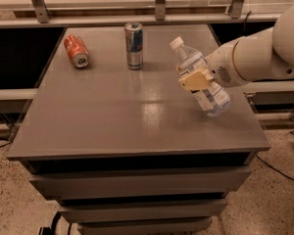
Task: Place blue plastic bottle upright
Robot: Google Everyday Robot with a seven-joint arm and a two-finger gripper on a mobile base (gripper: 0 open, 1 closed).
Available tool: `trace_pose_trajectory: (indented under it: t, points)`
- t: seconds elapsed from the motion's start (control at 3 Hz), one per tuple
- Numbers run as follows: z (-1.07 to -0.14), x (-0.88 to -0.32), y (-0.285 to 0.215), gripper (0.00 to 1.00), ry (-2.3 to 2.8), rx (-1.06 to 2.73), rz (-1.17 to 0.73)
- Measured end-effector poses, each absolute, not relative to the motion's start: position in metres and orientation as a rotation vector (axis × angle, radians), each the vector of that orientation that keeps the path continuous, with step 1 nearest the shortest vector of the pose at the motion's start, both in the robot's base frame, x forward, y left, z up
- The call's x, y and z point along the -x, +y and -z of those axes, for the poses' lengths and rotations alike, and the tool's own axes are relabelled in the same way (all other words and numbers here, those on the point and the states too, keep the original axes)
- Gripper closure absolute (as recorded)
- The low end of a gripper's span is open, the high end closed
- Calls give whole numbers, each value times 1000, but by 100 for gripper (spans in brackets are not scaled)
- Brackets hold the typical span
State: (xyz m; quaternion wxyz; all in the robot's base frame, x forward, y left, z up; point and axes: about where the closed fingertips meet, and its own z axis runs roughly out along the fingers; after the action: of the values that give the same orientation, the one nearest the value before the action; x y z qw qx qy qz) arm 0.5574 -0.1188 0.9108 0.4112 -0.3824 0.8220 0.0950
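Observation:
The blue plastic bottle is clear and ribbed with a white cap at its upper left end and a blue-and-white label. It is tilted, cap up and to the left, with its base low over the right side of the grey table. My gripper is shut on the bottle at its middle, with a tan finger pad across the front. The white arm reaches in from the right.
A slim blue-and-silver can stands upright at the back centre. A red-orange can lies on its side at the back left. The table's right edge is close to the bottle's base. A metal rail runs behind the table.

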Motion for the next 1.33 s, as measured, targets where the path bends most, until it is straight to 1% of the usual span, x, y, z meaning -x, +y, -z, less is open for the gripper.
trace_pose_trajectory:
  t: [0.33,0.67,1.0,1.33]
  points:
    - [-937,-564,-136,100,1948,972,-293]
    - [-961,-566,-142,100,1800,991,-393]
    - [-980,-563,-136,100,1622,1003,-556]
    - [-997,-553,-123,100,1481,1026,-668]
